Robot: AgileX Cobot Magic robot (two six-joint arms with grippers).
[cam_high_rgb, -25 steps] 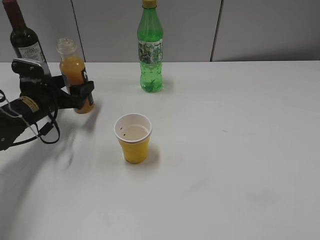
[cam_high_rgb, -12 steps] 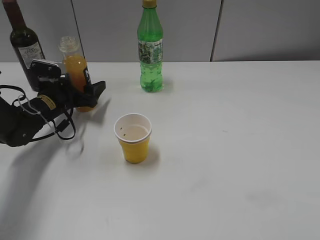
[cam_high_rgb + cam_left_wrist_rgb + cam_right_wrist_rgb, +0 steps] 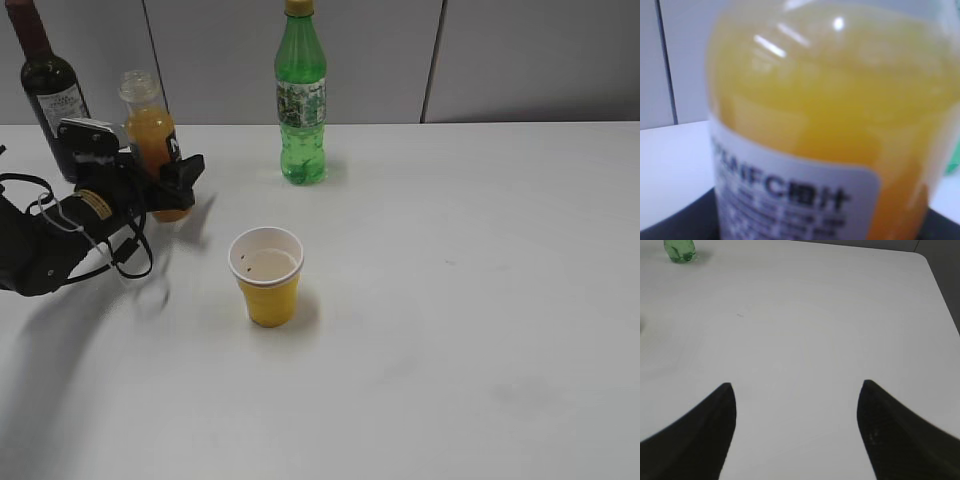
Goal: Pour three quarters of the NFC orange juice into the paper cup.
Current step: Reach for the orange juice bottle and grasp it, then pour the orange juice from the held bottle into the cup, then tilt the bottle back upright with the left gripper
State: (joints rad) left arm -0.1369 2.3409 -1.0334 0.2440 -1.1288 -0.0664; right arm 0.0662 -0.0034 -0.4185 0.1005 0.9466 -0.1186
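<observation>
Left tool [image 3: 170, 180] closing on juice bottle [image 3: 150, 140] near bench's back-left corner | right tool [image 3: 795, 430] released | lift upright before tipping over cup [image 3: 267, 278].

The exterior view looks down at a slant across the table [image 3: 480, 300]. The left wrist view sits very close to the juice bottle [image 3: 825, 125]. The right wrist view faces down over bare tabletop, sharing the green bottle [image 3: 679, 250] with the exterior.

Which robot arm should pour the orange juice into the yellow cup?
Probably the left. Its end effector is already around the juice, near the cup. The right end effector hangs open over bare table, away from both.
</observation>
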